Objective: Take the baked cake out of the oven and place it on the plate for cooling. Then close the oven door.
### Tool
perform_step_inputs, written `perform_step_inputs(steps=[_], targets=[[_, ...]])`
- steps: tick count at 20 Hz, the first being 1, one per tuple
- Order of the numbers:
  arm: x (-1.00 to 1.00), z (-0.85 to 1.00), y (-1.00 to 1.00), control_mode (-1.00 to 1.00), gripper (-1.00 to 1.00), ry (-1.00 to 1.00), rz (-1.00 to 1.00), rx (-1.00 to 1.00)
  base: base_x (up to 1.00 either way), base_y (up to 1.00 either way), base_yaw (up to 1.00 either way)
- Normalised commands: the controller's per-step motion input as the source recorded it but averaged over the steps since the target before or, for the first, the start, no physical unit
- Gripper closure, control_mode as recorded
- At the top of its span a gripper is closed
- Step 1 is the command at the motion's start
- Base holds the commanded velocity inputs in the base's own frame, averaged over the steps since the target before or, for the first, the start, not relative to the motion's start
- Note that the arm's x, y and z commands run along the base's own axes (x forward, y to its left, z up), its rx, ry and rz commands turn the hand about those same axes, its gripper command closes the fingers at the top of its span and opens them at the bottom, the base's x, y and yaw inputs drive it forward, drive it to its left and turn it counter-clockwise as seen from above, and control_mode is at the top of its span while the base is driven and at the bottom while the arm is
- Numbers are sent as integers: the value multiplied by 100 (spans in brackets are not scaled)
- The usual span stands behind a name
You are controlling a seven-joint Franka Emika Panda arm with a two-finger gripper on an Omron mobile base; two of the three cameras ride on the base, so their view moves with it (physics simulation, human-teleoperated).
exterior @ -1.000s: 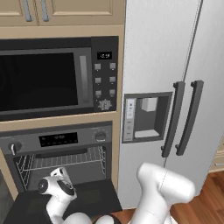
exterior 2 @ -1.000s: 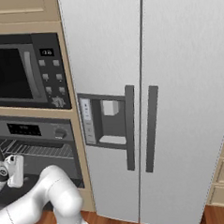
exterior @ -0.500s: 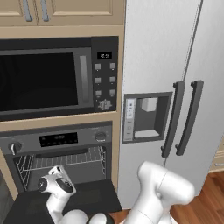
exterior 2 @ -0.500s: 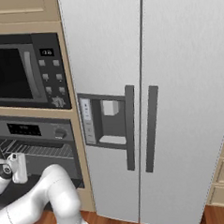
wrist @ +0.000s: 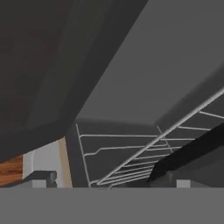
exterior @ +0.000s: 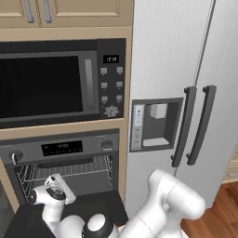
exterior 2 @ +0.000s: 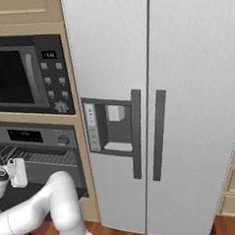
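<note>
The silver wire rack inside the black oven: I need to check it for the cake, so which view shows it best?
The left base view: the wire rack spans the open oven. The right base view catches its right end; the hand view, a tilted part. No cake visible.

Black oven door (exterior: 69,209) and microwave (exterior: 60,83) — grey oven (exterior: 65,148) strip, pale grey fridge (exterior: 186,69), tan cabinets (exterior: 69,11) — silver wire rack (wrist: 131,153).

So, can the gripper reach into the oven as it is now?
Probably yes. The oven door is folded down and the cavity of the oven stands open, with the wire rack exposed and nothing between it and the hand. The cake itself I cannot make out.
</note>
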Motion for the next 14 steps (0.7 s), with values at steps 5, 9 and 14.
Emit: perform_step_inputs(steps=[5, 9, 14], targets=[[15, -33, 8, -100, -100, -7, 9, -26, 0, 0, 0], [23, -27, 3, -100, -100, -6, 9, -16, 0, 0, 0], [20, -8, 0, -100, -100, -8, 7, -1, 0, 0, 0]])
